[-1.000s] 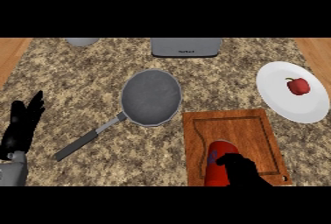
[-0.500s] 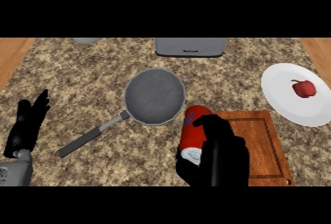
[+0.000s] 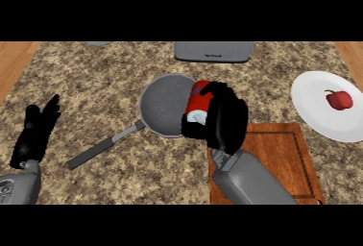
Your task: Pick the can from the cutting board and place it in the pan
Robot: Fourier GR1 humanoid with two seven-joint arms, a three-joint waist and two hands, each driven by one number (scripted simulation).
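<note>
The right hand (image 3: 225, 120) has its fingers and thumb curled round the red can (image 3: 199, 100), which it holds over the right-hand rim of the grey pan (image 3: 164, 106). The can is tilted, its top pointing up and away, its paler lower end showing between the thumb and the fingers. Much of the can is hidden behind the black fingers, and whether its base touches the pan cannot be told from this view.

The pan lies on the speckled counter (image 3: 106, 72) with its dark handle (image 3: 106, 146) running down toward the lower left. The wooden cutting board (image 3: 287, 149) sits just to the right of the pan, partly covered by the grey right forearm that crosses it.

The left hand (image 3: 35, 132) shows at the left edge, open, fingers straight and pointing up, holding nothing, well apart from the pan.

At the right a white plate (image 3: 319, 115) carries a red pepper (image 3: 339, 99). A grey appliance (image 3: 214, 52) sits at the far edge of the counter.
</note>
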